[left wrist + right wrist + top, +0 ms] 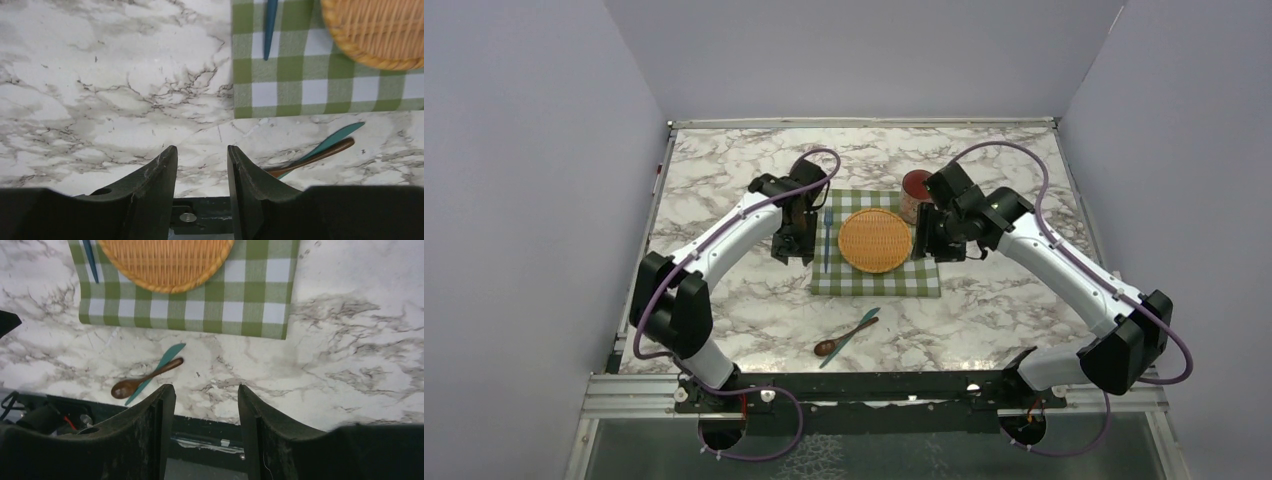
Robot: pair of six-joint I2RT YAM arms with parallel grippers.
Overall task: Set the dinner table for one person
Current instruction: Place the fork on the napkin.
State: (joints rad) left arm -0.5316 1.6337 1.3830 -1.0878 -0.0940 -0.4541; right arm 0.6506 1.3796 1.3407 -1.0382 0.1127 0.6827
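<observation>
Top view: I see one marble dinner table, filling the walled bay, with one green checked cloth at its centre. On the cloth lie one wicker plate and, just left of it, one teal utensil. One red cup stands at the cloth's far right corner. Near the front edge, one wooden spoon lies crossed with a second teal utensil. My left gripper and right gripper both stand parted, grasping nothing.

White, grey-veined marble dinner table — green-checked cloth.
</observation>
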